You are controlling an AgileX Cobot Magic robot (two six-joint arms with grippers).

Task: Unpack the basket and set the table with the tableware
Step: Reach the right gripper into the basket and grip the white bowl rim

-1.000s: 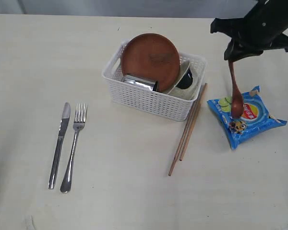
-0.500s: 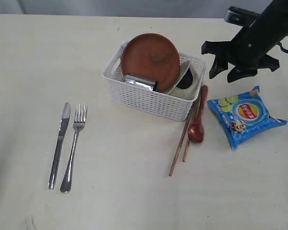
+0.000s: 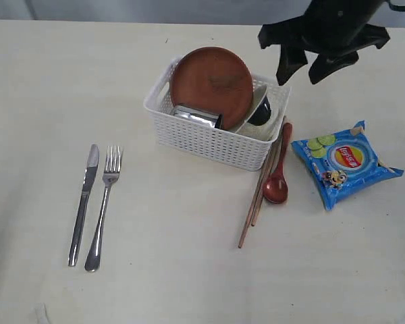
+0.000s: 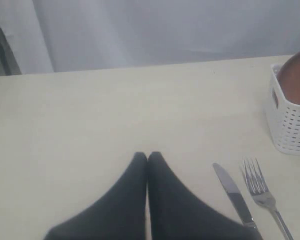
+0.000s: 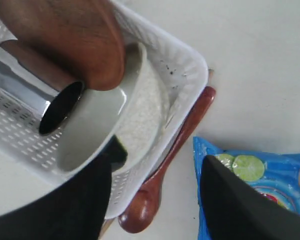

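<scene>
Basket (image 3: 209, 143) is set on the table (image 3: 189, 283), with plate (image 3: 211, 79), cup (image 3: 197, 116) and bowl (image 3: 258, 101) inside. Spoon (image 3: 278, 181) and chopsticks (image 3: 255, 206) are laid just beside it, knife (image 3: 84, 202) and fork (image 3: 102, 210) well apart. Right gripper (image 3: 300, 71) is held spread and empty near the basket; left gripper (image 4: 147, 158) is pressed together.

Seemingly a robotics lab bench: a bare pale table (image 3: 189, 277) fills the frame, a plain whitish curtain (image 4: 165, 30) hangs across the top behind it, and a black robot arm (image 3: 337, 27) reaches in at upper right.
</scene>
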